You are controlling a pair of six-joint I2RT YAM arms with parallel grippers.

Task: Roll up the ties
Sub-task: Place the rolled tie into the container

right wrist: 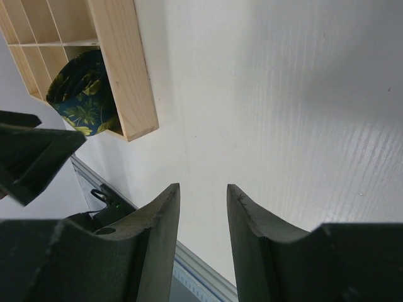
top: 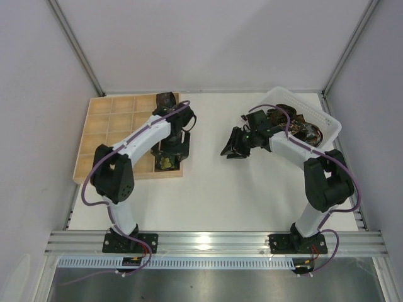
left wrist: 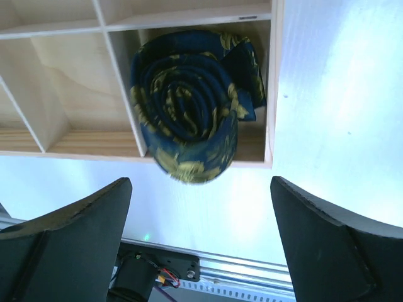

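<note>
Showing rolled tie (left wrist: 189, 113) in tray (left wrist: 75, 143) | left hand (left wrist: 200, 189) wide open, empty | right hand (right wrist: 203, 196) ajar, empty (likely next: ties (top: 295, 128) in basket (top: 335, 126))

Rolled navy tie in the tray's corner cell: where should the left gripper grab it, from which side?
Straight from above, I'd say. The rolled navy tie lies spiral-up, wedged between the wooden tray's cell walls, so the sides are blocked. Pinch the bulge overhanging the near wall: one finger of the open left gripper outside it, the other in the coil's centre.
</note>
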